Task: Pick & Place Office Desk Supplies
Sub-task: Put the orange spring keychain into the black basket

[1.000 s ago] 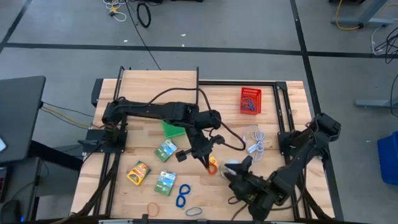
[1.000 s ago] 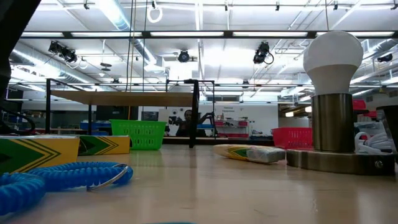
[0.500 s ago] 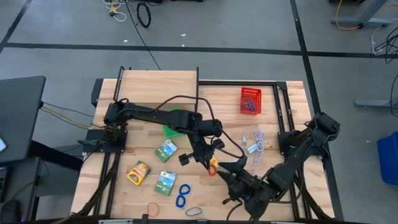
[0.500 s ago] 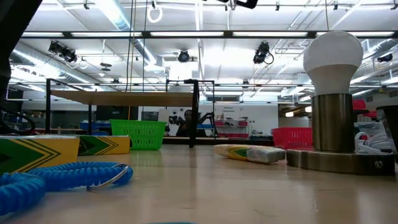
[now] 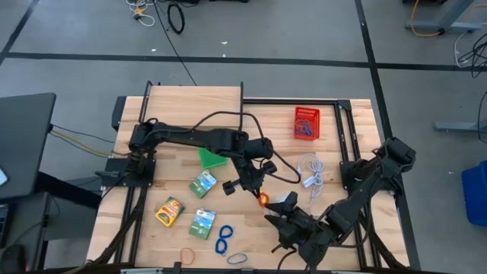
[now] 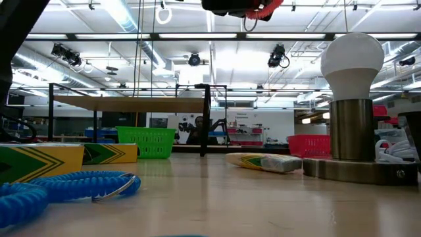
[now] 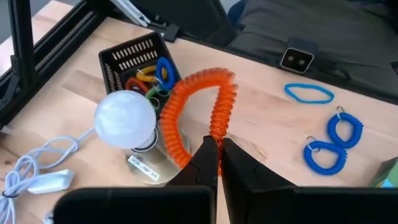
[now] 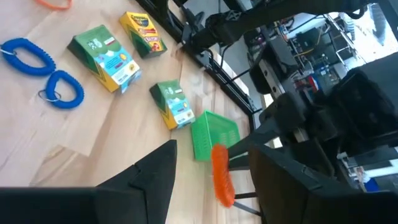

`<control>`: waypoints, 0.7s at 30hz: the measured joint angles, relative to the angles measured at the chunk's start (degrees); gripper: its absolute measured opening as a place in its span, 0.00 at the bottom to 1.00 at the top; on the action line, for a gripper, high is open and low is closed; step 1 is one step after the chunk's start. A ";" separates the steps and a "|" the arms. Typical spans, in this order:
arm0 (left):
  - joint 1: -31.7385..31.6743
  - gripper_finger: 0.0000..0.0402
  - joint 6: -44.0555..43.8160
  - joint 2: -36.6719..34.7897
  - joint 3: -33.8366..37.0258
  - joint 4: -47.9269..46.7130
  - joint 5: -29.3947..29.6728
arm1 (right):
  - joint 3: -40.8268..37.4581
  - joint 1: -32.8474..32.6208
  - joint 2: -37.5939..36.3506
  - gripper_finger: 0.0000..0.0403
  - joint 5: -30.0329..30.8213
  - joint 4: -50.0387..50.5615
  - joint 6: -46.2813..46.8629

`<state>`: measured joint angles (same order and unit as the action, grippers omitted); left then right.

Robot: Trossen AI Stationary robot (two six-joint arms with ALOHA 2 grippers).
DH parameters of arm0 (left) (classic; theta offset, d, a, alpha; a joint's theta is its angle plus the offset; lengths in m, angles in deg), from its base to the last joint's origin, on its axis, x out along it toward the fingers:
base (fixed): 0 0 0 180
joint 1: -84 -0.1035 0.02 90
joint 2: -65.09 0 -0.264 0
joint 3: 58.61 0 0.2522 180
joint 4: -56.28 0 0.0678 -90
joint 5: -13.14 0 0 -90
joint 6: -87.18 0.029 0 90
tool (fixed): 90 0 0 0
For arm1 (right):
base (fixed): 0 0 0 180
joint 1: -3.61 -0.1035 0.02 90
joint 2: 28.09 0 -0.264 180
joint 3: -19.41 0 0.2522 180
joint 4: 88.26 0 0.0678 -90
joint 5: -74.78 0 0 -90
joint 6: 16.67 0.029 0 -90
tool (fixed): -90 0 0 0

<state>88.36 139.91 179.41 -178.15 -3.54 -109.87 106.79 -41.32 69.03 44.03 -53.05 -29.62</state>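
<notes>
We found the left gripper raised above the middle of the table, its fingers pinched tight on an orange coiled loop, which hung clear of the wood. Directly beneath it stood a white ball-shaped lamp with a white cord, and just beyond that a black mesh basket holding coloured loops. The right gripper waited near the front edge, just beside the orange loop, its fingers half open and empty. On the left half of the table we noted two green printed packets, a yellow packet, a pair of blue coiled loops, a thin blue band and an orange band. A green basket sat behind the packets, and a red basket stood well apart at the far right.
</notes>
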 joint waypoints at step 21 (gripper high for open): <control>0.42 0.02 1.85 -0.02 0.00 0.26 -0.11 | 0.00 4.61 0.00 0.05 -4.34 2.59 0.63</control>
<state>88.77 141.76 179.39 -178.15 -3.28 -109.98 106.79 -36.70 69.03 39.69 -50.47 -28.98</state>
